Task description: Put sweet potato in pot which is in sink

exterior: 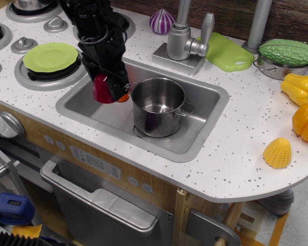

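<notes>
My black gripper (109, 84) is shut on the glossy dark red sweet potato (102, 88) and holds it above the left part of the grey sink (203, 133), just left of the pot. The shiny steel pot (158, 106) stands upright in the middle of the sink, open side up, with a purple reflection on its outside. The small orange cone toy is almost hidden behind the gripper and the sweet potato.
A green plate (50, 56) lies on the left burner. A striped onion (162, 21), the faucet (184, 38) and a green cutting board (225, 52) stand behind the sink. A steel pan with green gourd (286, 55), yellow peppers (302, 102) and yellow corn (277, 152) are at the right.
</notes>
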### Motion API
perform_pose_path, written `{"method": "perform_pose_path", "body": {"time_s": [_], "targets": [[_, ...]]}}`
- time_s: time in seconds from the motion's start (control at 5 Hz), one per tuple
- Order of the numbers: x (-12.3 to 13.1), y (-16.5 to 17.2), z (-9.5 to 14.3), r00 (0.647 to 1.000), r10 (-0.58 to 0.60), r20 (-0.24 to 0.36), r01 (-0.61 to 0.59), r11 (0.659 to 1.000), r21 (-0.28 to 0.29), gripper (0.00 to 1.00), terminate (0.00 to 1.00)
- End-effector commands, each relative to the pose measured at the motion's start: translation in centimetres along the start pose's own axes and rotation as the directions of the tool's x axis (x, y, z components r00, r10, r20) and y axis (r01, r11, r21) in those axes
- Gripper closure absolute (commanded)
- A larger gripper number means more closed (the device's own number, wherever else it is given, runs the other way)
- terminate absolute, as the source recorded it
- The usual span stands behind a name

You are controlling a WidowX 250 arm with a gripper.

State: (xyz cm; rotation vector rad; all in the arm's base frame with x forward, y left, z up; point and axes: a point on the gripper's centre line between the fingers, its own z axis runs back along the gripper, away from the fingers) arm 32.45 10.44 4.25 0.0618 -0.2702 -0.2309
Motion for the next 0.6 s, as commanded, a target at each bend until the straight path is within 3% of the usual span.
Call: {"method": "perform_pose_path", "body": {"time_s": [0.0, 0.2, 0.4], "targets": [[3.3, -0.1, 0.2, 0.997, 0.005, 0.078, -0.006, 1.000, 0.009, 0.00, 0.00], [5.3, -0.7, -1.0, 0.995, 0.014, 0.095, -0.010, 0.999, -0.033, 0.00, 0.00], [6.6, -2.0, -2.3, 0.991, 0.040, 0.125, -0.032, 0.997, -0.064, 0.00, 1.00]]}}
